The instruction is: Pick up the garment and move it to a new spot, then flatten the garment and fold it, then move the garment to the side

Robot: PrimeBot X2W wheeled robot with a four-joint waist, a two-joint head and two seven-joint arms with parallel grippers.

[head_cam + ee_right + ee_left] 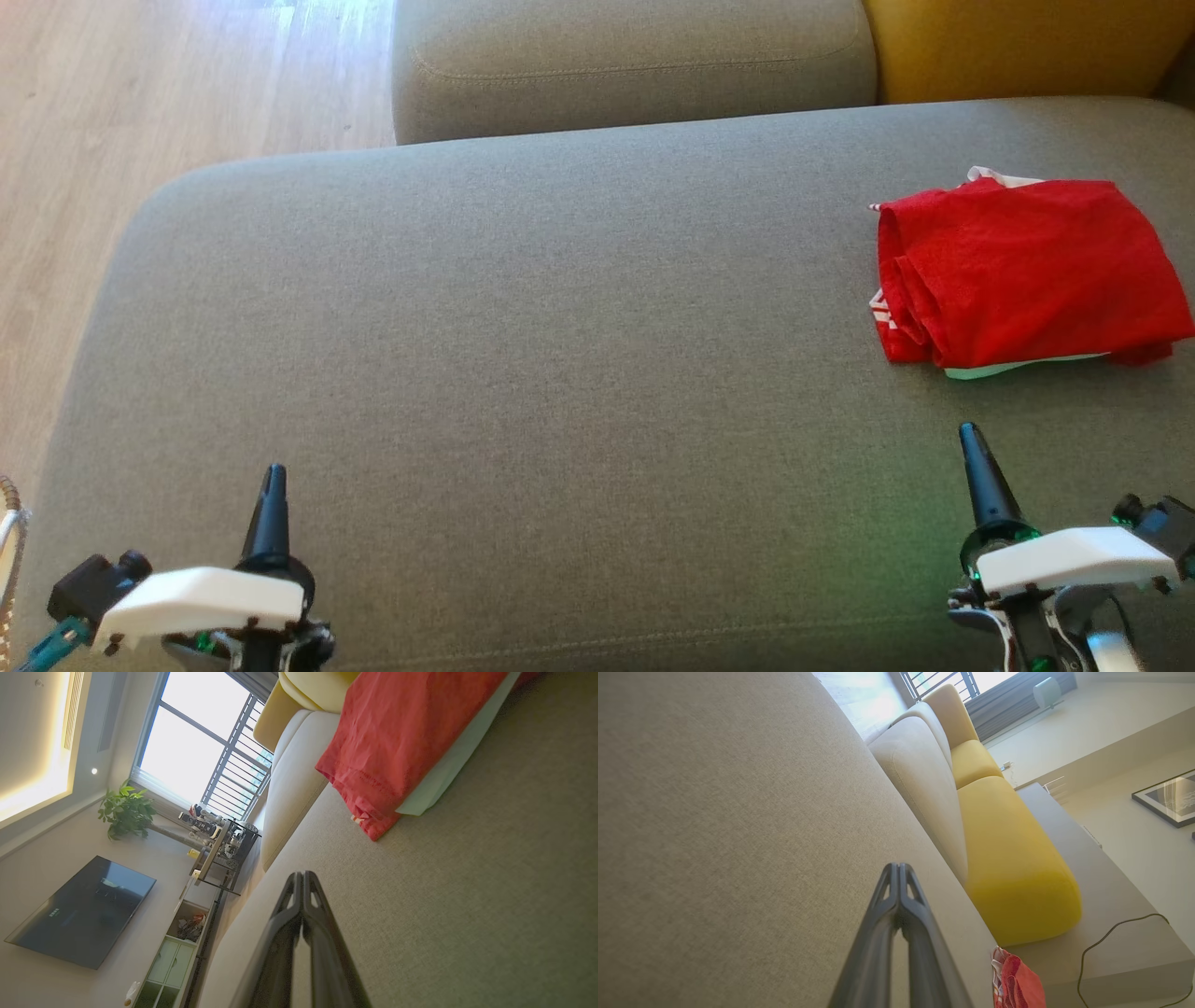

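The garment (1027, 271) is red with white trim and lies folded into a rough rectangle at the far right of the grey sofa seat (560, 355). My right gripper (971, 431) is shut and empty, a short way in front of the garment's near edge. At the lower left my left gripper (274, 469) is shut and empty too, far from the cloth. In the right wrist view the garment (402, 737) fills the top, beyond the shut gripper (302, 873). The left wrist view has the shut gripper (899, 864) over bare seat, with a bit of the garment (1017, 982) at the bottom.
A grey cushion (635, 65) and a yellow cushion (1018, 47) stand behind the seat. Wooden floor (140, 121) lies to the left. A black cable (1115, 933) trails over the ledge behind the sofa.
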